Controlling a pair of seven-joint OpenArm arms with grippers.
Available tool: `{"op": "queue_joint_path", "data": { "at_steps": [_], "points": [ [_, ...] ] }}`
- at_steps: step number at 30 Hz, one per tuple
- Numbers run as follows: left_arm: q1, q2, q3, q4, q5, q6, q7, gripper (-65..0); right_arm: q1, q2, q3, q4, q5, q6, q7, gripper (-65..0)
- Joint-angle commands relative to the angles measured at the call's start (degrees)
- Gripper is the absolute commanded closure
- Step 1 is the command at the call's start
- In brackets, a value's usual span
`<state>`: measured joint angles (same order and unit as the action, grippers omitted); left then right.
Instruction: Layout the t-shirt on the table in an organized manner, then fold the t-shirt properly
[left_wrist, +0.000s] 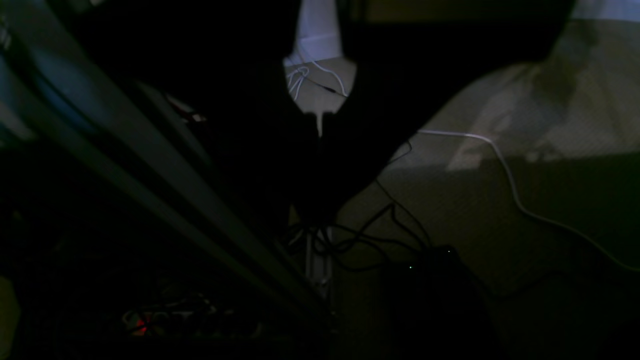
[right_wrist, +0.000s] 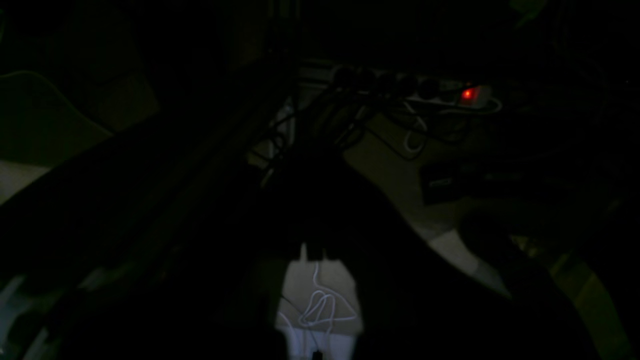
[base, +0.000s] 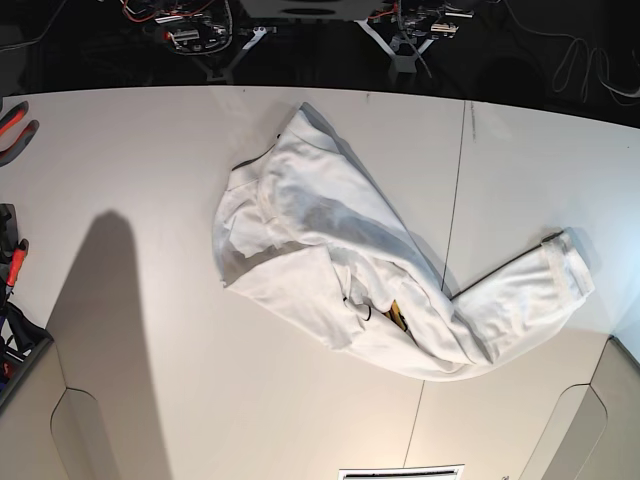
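The t-shirt (base: 340, 250) lies crumpled on the white table (base: 130, 150), bunched diagonally from the back centre toward the right edge. Its fabric is folded over itself, and a bit of orange-yellow print (base: 398, 315) peeks out near the middle. One end with a hem (base: 565, 255) reaches far right. Both arms show at the top edge of the base view. Both wrist views are very dark and look down at the floor. My left gripper (left_wrist: 314, 210) and right gripper (right_wrist: 310, 165) appear as black silhouettes, jaws shut with nothing between them, far from the shirt.
A thin dark seam (base: 455, 200) crosses the table right of centre. Red-handled tools (base: 15, 125) lie at the left edge. On the floor are tangled cables (left_wrist: 370, 240), a white cable (left_wrist: 500, 160) and a power strip with a red light (right_wrist: 467, 93).
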<state>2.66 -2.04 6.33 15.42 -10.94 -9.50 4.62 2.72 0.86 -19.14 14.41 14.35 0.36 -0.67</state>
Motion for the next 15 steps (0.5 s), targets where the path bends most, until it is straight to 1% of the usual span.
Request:
{"op": "queue_joint_path", "data": {
  "at_steps": [1,10,15],
  "points": [
    [0.59,0.13,0.13,0.79,0.09,-0.39,-0.37,0.0,0.28,0.09,0.07,0.39,0.0,-0.2,0.2,0.0],
    [5.14,0.13,0.13,8.11,0.09,-0.39,-0.31,0.0,0.26,0.09,0.07,0.39,0.0,-0.2,0.2,0.0],
    [6.25,0.13,0.13,9.44,0.09,-0.31,-0.31,0.0,0.26,0.09,0.07,0.39,-0.04,-0.2,0.2,0.0]
  ]
}}
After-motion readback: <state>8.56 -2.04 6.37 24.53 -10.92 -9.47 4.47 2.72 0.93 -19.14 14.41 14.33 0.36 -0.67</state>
